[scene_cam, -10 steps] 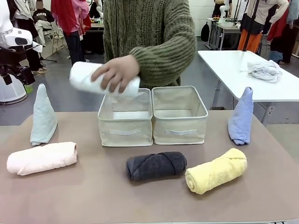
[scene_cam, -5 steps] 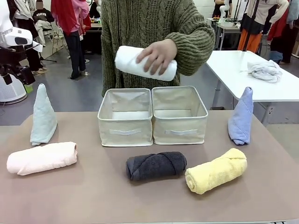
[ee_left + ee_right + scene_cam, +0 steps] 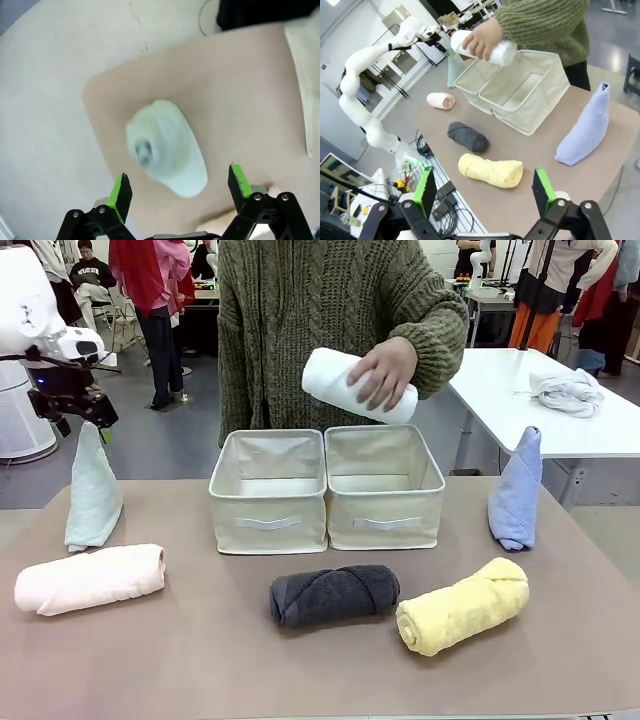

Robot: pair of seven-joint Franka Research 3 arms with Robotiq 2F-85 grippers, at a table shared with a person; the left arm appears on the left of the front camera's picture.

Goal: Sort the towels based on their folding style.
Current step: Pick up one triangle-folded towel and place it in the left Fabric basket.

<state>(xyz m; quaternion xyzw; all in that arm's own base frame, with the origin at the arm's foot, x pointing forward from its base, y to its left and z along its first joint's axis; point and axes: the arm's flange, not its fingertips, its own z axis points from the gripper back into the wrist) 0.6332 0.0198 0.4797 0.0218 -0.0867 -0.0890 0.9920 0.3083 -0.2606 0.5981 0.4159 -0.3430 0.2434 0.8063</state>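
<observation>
White roll (image 3: 355, 383) is in the person's hand (image 3: 388, 368) above the right bin (image 3: 384, 502), at 12 o'clock. Left gripper (image 3: 179, 180) hangs spread and empty over the teal cone (image 3: 92, 490) at 9 o'clock. Right gripper (image 3: 484, 184) is likewise released.

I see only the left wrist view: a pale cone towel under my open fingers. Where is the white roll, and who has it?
Observer: The person's hand holds the white roll in the air above the two cream bins.
Operator: Which rolls lie on the table?
Observer: Three lie in front of the bins: the pale pink roll, the dark grey roll and the yellow roll.
Operator: Is there a second cone?
Observer: Yes, the periwinkle blue cone stands near the right edge of the table.
</observation>
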